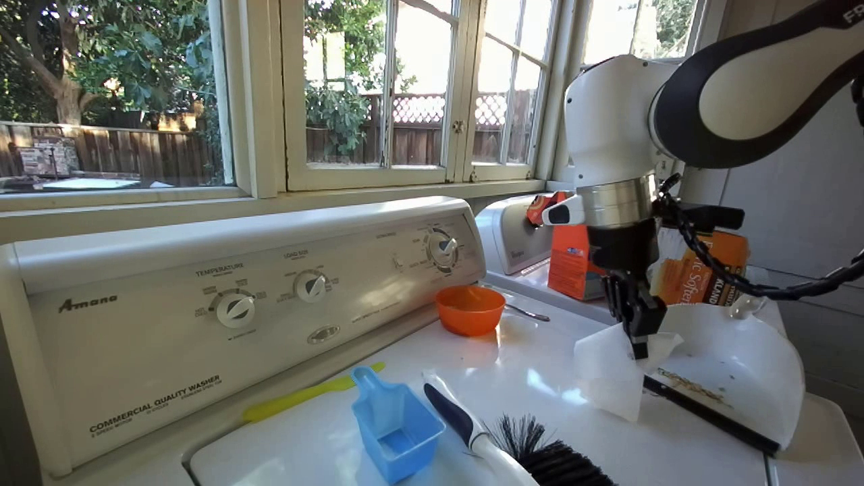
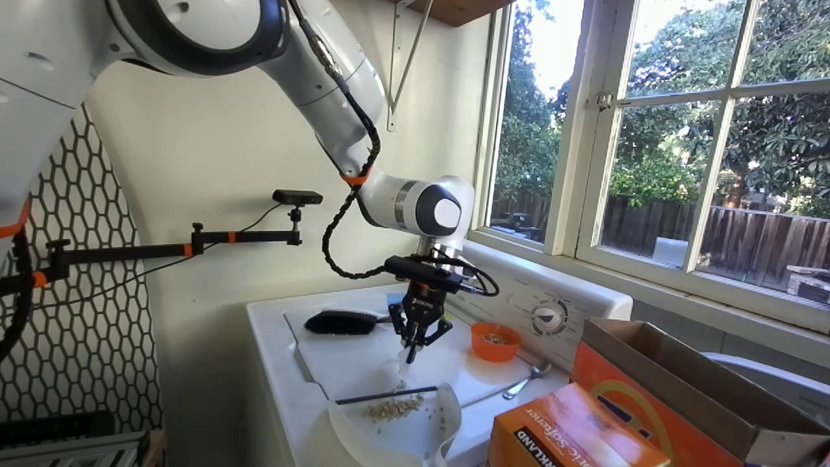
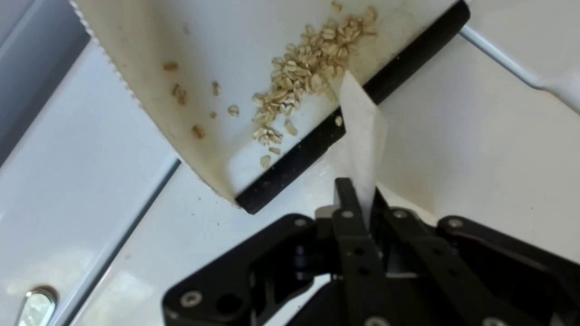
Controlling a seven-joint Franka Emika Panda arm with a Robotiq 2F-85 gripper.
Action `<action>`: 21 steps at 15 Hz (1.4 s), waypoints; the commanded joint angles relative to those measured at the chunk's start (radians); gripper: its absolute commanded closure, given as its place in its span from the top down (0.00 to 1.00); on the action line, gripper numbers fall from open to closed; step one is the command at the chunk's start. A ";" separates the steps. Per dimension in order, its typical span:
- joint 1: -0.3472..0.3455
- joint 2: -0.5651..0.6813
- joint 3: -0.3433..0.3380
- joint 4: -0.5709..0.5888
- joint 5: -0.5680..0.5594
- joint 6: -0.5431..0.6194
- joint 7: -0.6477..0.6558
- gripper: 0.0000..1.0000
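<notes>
This looks like the laundry room of a home: a white washer (image 1: 169,324), printed with the words Amana and Commercial Quality Washer, has dials (image 1: 235,309) for temperature and load size on it, and another pale machine (image 1: 516,236) stands right alongside. An orange box (image 2: 570,428) lettered Softener suits that use, as do the brush (image 2: 343,322) and dustpan (image 1: 749,364), both of the everyday household kind. Through the white-framed windows (image 2: 731,96) show leafy trees (image 1: 145,74) and a plank fence (image 2: 765,240), the look of a private back yard
</notes>
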 commanded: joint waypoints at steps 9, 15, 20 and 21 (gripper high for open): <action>0.031 0.148 0.007 0.081 0.030 0.084 0.020 0.03; 0.033 0.132 0.001 0.074 0.013 0.021 0.014 0.03; 0.033 0.123 -0.006 0.074 -0.005 -0.072 0.008 0.03; 0.034 0.121 -0.009 0.074 -0.015 -0.092 0.009 0.03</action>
